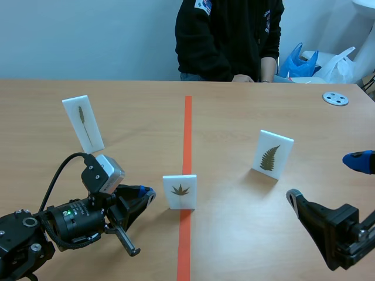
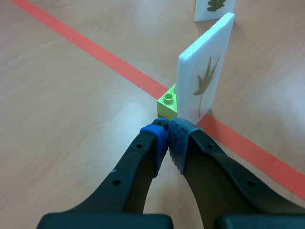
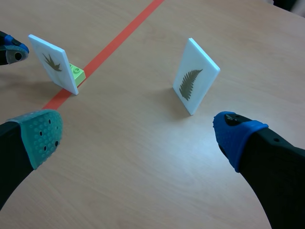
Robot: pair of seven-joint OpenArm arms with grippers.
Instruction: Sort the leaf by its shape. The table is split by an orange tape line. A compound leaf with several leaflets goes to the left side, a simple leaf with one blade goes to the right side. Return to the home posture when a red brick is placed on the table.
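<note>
Three white leaf cards stand on the table. The middle card point(image 1: 180, 191) point(image 2: 205, 71) point(image 3: 52, 62) shows a leaf with several narrow fingers. It stands on the orange tape line point(image 1: 187, 134), propped by a green brick point(image 2: 168, 102) point(image 3: 76, 74). My left gripper point(image 1: 145, 195) point(image 2: 169, 138) is shut on nothing, its tips just left of this card, close to the brick. A fern-leaf card point(image 1: 273, 153) point(image 3: 195, 76) stands right of the line, ahead of my open right gripper point(image 1: 326, 179) point(image 3: 138, 136). A card with one slim leaf point(image 1: 83, 123) stands at the far left.
A person in a dark top sits across the table point(image 1: 231, 35), a hand resting at the far edge point(image 1: 241, 77). A grey round disc point(image 1: 335, 98) lies at the back right. Blue and white plastic bags point(image 1: 300, 61) sit beyond that corner.
</note>
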